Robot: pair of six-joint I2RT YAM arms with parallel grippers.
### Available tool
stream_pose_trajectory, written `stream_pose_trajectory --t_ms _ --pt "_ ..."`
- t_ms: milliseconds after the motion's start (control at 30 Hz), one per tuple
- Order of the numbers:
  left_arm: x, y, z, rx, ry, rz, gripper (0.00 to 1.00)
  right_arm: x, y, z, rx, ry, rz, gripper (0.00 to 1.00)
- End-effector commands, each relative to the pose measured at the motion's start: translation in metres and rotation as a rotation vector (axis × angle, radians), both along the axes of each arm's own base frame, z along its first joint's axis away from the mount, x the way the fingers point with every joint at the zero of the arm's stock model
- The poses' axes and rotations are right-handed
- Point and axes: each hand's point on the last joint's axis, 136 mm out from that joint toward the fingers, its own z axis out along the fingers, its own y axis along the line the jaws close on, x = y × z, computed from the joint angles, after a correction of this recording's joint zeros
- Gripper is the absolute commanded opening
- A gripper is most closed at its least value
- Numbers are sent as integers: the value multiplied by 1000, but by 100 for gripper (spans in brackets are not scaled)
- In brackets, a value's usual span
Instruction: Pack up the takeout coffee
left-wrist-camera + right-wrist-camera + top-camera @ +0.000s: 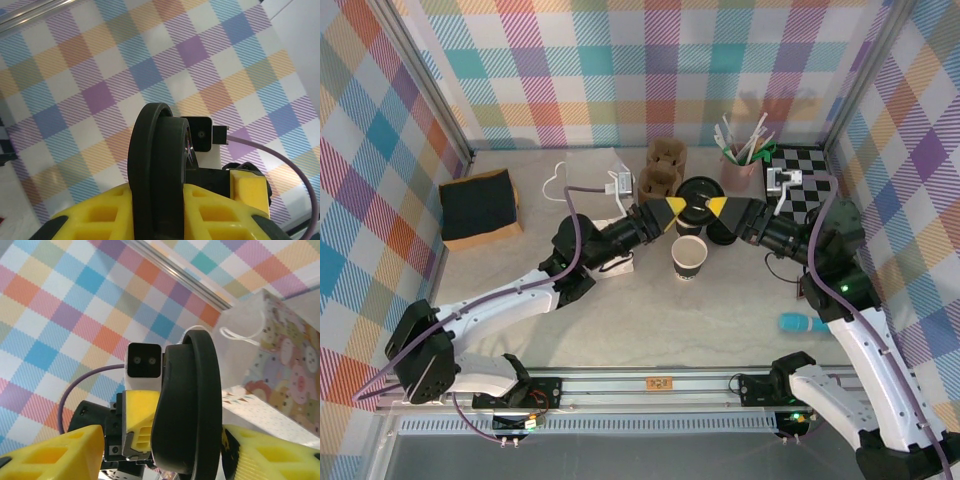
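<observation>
The small white-rimmed, dark-bodied paper cup [689, 258] stands upright, mouth up (no lid on it), just nearward of both claws. The left gripper [678, 212] clamps the round black plastic lid [698, 192]. The right gripper [716, 208] straddles the lid with its jaws slack.

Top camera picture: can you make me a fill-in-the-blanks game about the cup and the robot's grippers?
The paper cup standing on the table has no ____ on it.
The left gripper is shut on a round lid coloured ____.
The right gripper has fingertips coloured ____.
The checkered board has black and ____ squares.
Missing words: lid, black, yellow, white.
</observation>
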Motion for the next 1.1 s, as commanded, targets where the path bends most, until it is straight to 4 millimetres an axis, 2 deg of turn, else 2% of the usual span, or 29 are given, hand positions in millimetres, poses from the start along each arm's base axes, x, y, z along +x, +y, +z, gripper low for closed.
stream_pose_trajectory --t_ms 0,267,400,667,1067 --pt "6 -2 -11 25 -4 21 24 4 -6 -17 -21 16 -18 62" --pt "17 -16 -53 106 47 27 24 16 -12 -51 -57 85 -47 56" --pt "21 -23 -66 127 64 25 24 18 -15 -62 -76 104 -61 53" --pt "24 -26 -72 140 75 28 25 25 -21 -92 -120 161 -82 45" --pt "27 -29 -88 180 92 31 26 31 -24 -115 -127 195 -88 39"
